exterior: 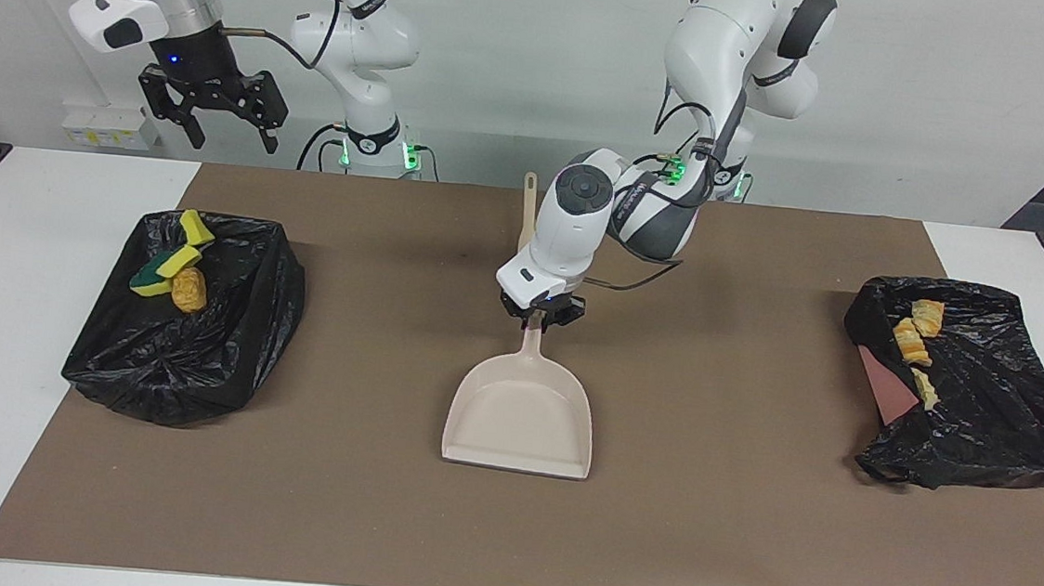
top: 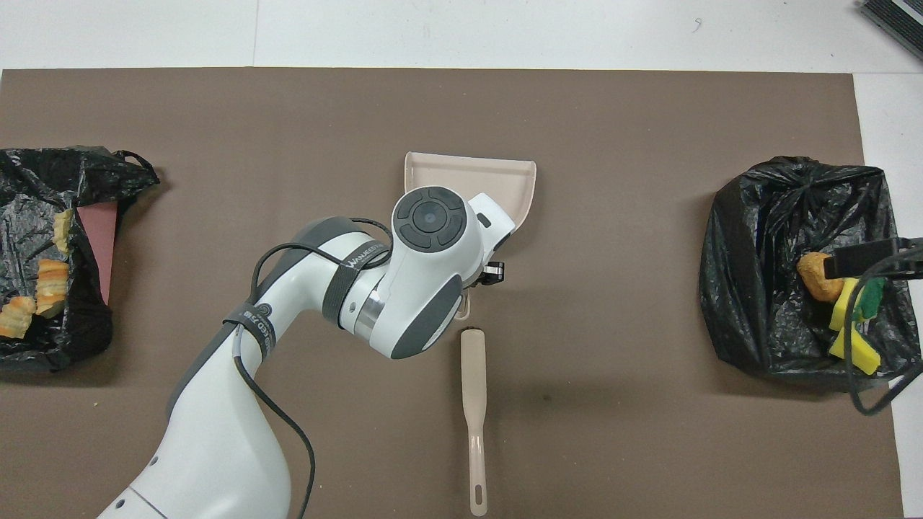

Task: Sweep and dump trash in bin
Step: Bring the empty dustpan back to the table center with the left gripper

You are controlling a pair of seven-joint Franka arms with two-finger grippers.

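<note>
The beige dustpan (exterior: 521, 423) lies flat on the brown mat mid-table, its mouth pointing away from the robots. My left gripper (exterior: 540, 318) is shut on the dustpan's handle, low over the mat. Trash fills two black-bagged bins. Yellow sponge chunks (exterior: 178, 257) and a tan lump (exterior: 189, 291) lie in the bin (exterior: 201, 352) at the right arm's end. Bread-like lumps (exterior: 911, 340) lie in the bin (exterior: 988, 413) at the left arm's end. My right gripper (exterior: 210, 115) hangs open, high over the table's edge by its own bin.
The beige brush (top: 473, 404) lies on the mat nearer to the robots than the dustpan, bristles toward the dustpan's handle. A reddish flat sheet (exterior: 883, 387) shows inside the bin at the left arm's end. The brown mat (exterior: 373, 524) covers most of the white table.
</note>
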